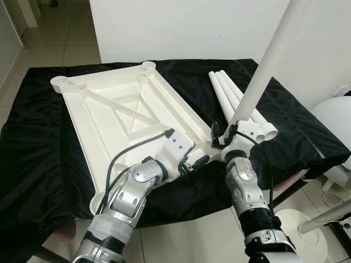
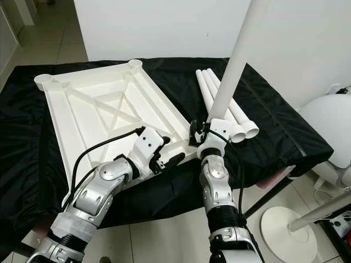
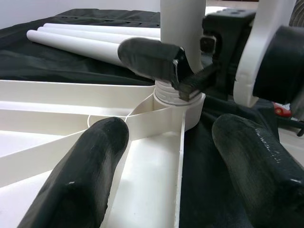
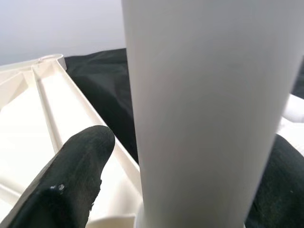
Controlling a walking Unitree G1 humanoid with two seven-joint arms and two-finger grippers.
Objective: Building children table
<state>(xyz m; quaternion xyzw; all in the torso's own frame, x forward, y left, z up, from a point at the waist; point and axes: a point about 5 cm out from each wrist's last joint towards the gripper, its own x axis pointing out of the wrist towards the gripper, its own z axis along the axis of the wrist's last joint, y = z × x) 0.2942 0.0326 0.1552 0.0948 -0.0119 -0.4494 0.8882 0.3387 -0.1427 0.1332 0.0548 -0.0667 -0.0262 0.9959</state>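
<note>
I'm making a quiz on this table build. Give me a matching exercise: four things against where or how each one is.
1. tabletop
2. upright leg
3. spare legs
4. left gripper

a. between the right gripper's open fingers at a corner socket
b. lying together on the black cloth
c. upside down, ribs showing
d. open, at the tabletop's near edge

Pairs: 1-c, 2-a, 3-b, 4-d

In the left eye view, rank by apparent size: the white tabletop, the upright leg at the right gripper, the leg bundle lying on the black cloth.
1. Tabletop.
2. Upright leg, between the right gripper's open fingers; nearness to the camera exaggerates it.
3. Leg bundle, partly hidden.
</note>
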